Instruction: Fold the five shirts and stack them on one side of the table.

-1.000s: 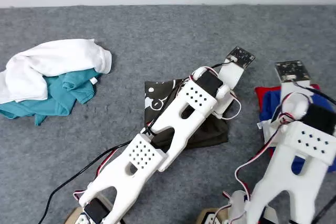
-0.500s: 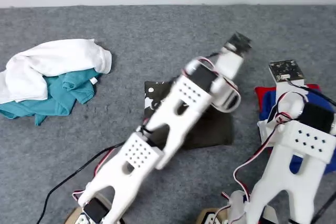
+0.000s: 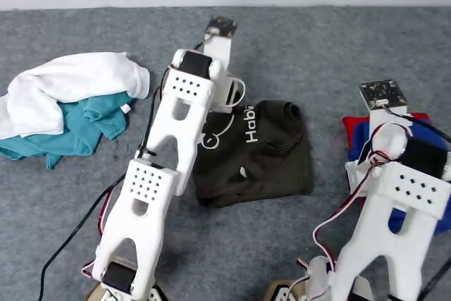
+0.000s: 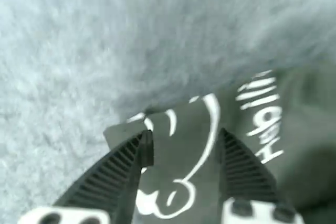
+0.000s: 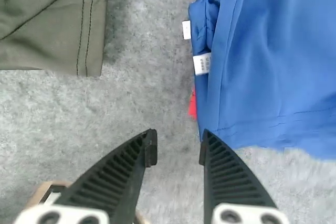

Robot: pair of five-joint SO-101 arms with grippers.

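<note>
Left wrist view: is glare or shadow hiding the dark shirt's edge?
Left wrist view: no glare; a soft shadow on the carpet follows the edge of the dark shirt, which is visible. High view: even light, no glare. Right wrist view: evenly lit around the blue shirt.

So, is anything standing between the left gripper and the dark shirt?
Nothing visible does. The left gripper is open directly over a printed corner of the dark shirt.
</note>
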